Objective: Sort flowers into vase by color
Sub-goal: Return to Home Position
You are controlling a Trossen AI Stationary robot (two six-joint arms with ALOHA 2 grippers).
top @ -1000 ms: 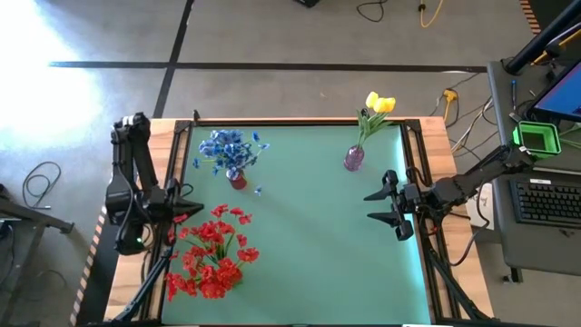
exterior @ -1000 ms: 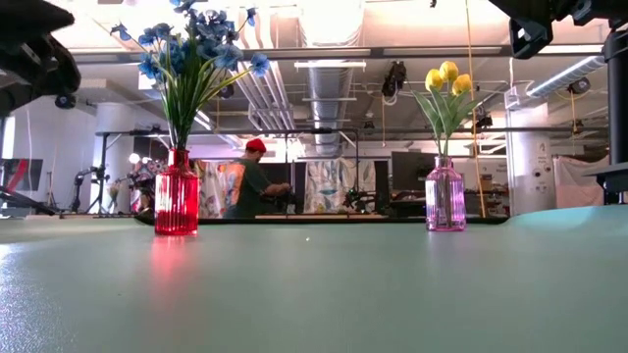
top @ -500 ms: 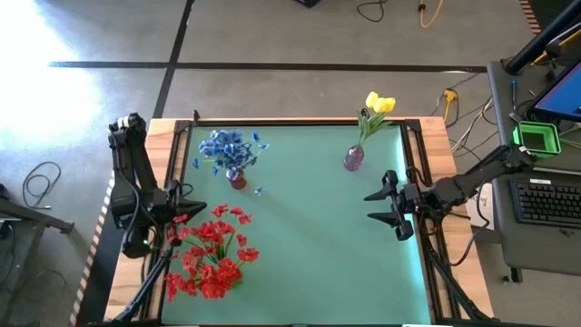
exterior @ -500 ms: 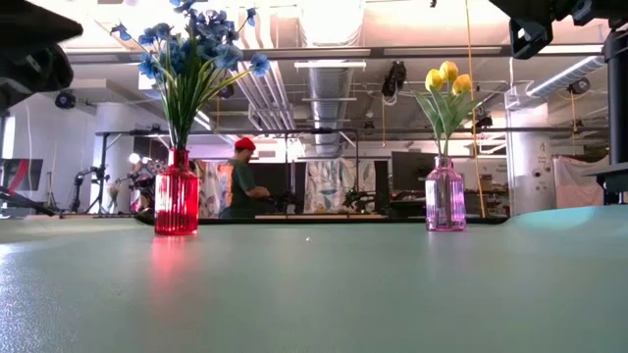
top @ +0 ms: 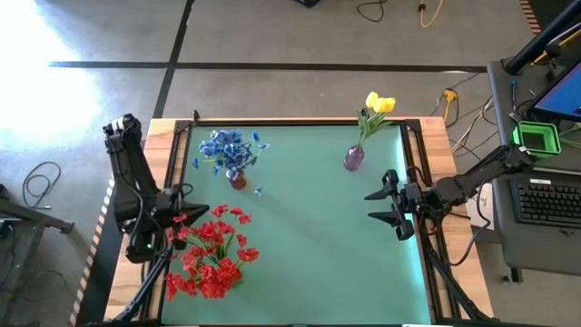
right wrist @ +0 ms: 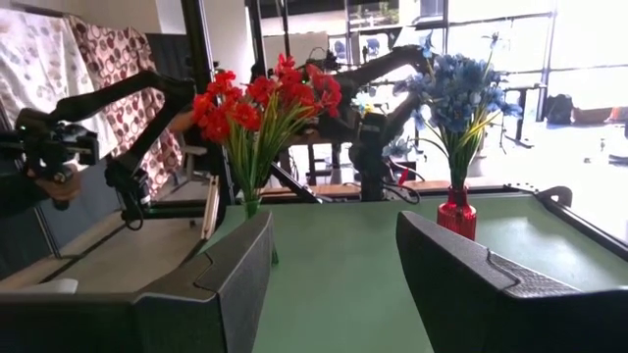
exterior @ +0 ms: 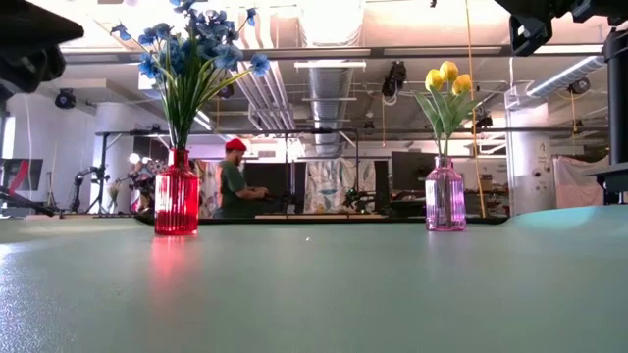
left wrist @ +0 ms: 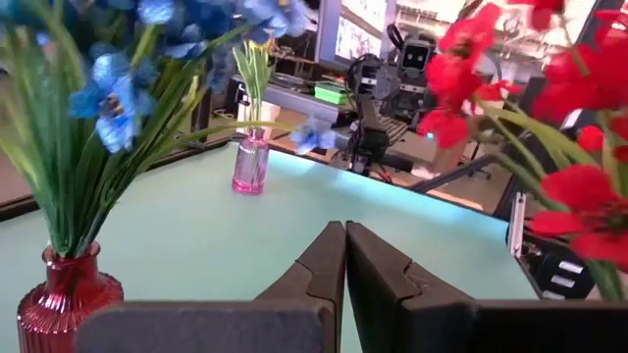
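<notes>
The left arm (top: 129,177) stands folded along the table's left edge, wrist turned inward over the green mat (top: 309,245). The left gripper (left wrist: 341,235) has its fingers pressed together with nothing between them, just beside the red flowers (top: 213,256), which fill the lower left of the high view. The right arm (top: 472,177) reaches in from the right edge. The right gripper (top: 370,206) has its fingers spread apart and empty over the mat. The blue flowers (top: 227,148) stand in the red vase (top: 238,180), and the yellow tulips (top: 379,104) in the purple vase (top: 353,159).
</notes>
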